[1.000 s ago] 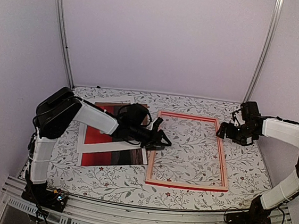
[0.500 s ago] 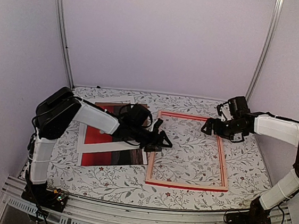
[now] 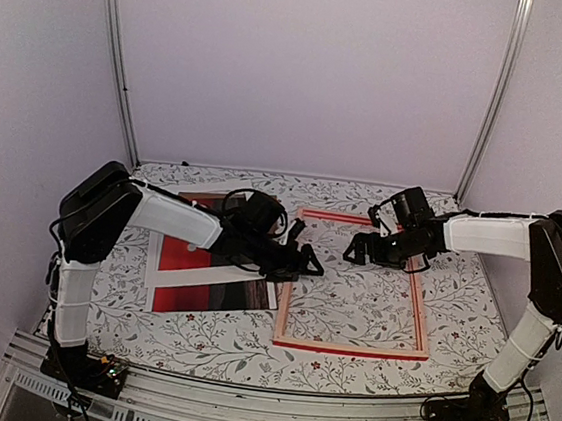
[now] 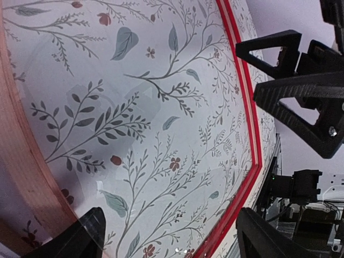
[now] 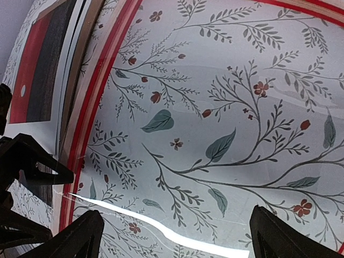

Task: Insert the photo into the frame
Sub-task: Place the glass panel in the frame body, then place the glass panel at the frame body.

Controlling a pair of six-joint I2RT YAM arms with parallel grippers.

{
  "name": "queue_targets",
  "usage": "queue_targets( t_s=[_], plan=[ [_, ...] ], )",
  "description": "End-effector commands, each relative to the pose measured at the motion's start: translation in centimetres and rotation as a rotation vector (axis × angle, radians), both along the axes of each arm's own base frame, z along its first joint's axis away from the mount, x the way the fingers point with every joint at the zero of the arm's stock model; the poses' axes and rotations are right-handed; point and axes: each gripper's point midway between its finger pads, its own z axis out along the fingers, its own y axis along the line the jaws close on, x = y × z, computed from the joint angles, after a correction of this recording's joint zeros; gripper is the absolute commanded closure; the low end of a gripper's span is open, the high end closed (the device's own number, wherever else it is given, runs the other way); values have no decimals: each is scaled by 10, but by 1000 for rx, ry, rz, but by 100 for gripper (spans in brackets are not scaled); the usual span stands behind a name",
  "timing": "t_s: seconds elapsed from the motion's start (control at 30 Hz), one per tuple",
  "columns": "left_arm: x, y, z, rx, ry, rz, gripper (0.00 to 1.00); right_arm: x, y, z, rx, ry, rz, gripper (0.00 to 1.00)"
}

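The frame [image 3: 347, 348] lies flat in the middle of the table, red edges around the floral cloth; a glossy sheen shows inside it. It also shows in the left wrist view [image 4: 251, 145] and the right wrist view [image 5: 102, 80]. The photo [image 3: 191, 298], red and dark brown, lies left of the frame under white mat strips; the right wrist view [image 5: 37, 70] shows it too. My left gripper [image 3: 308, 264] [image 4: 169, 226] is open and empty, low over the frame's left rail. My right gripper [image 3: 355, 251] [image 5: 176, 220] is open and empty above the frame's far half.
A white mat border [image 3: 212, 278] lies across the photo, with a brown board [image 5: 88, 43] between it and the frame. Purple walls and two metal posts [image 3: 116, 62] close the back. The two grippers face each other across the frame opening.
My right arm has swung left, from beyond the frame's right rail to over the frame's far half. My left arm has stayed almost still at the left rail.
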Motion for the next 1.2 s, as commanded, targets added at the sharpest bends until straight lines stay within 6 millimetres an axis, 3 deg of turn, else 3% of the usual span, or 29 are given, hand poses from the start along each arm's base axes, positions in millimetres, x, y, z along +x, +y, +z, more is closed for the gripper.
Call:
queue_targets(
  t_s=[0.0,0.37,0.9,1.17],
  plan=[
    [4,2,18,20,-62,7,12,3,20,-4,52,10,39,1],
    [5,16,19,94,-93,33,10,-8,17,-40,21,86,39,1],
    [9,34,23,167,-159,72,9,-13,9,-49,-19,105,27,1],
    [24,40,32,234,-267,107,9,-16,0,-53,-68,122,14,1]
  ],
)
